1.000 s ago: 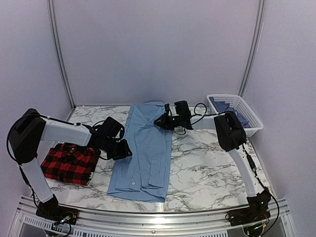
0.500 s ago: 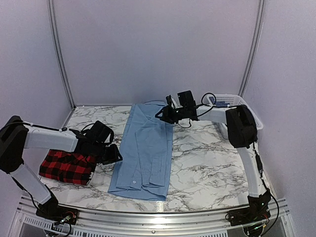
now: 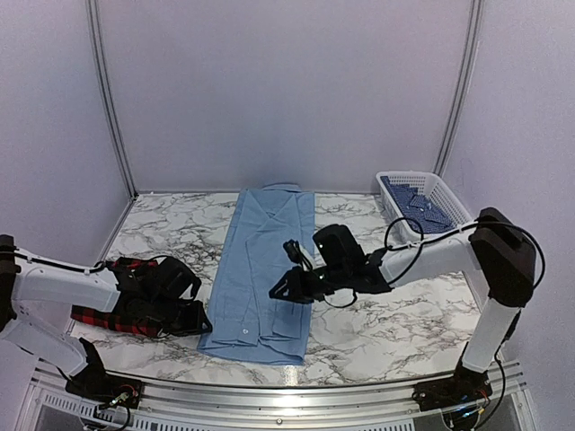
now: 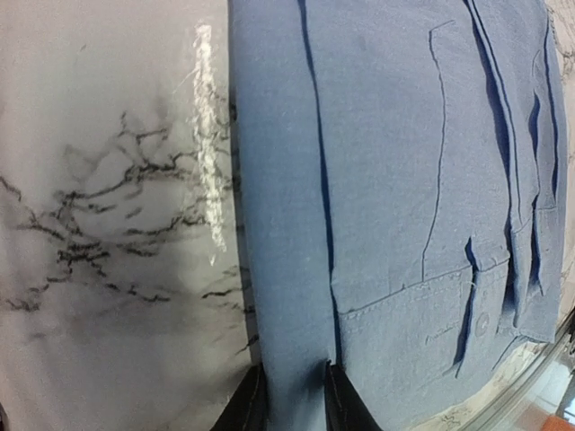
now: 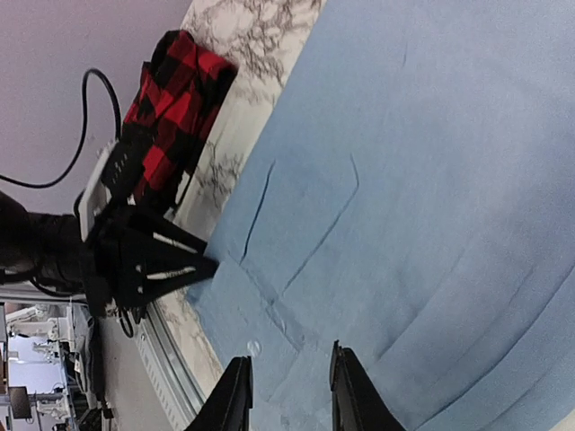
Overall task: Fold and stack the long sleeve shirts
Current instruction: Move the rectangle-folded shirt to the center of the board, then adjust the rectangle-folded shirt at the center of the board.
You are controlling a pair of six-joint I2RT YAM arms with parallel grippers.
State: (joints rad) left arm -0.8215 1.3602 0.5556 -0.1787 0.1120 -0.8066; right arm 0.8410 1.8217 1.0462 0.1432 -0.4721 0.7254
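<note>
Blue shirt [image 3: 265,269] lies centred on the table [image 3: 395,305], a narrow strip, long axis running away from me. My left gripper [image 4: 292,409] straddles its near-left edge, gap narrow; can't tell if it's pinching. Right gripper [image 5: 287,395] hovers over the near-right side, fingers slightly apart, empty. Both at the near end: likely fold goes toward the far end.

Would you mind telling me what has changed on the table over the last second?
Both arms swept toward the near edge. The left gripper slid along the light blue shirt's left edge to its near-left corner, and its arm now hides part of the plaid shirt. The right gripper left the collar end for the shirt's lower right part. Neither shirt visibly moved, and the basket stayed put.
</note>
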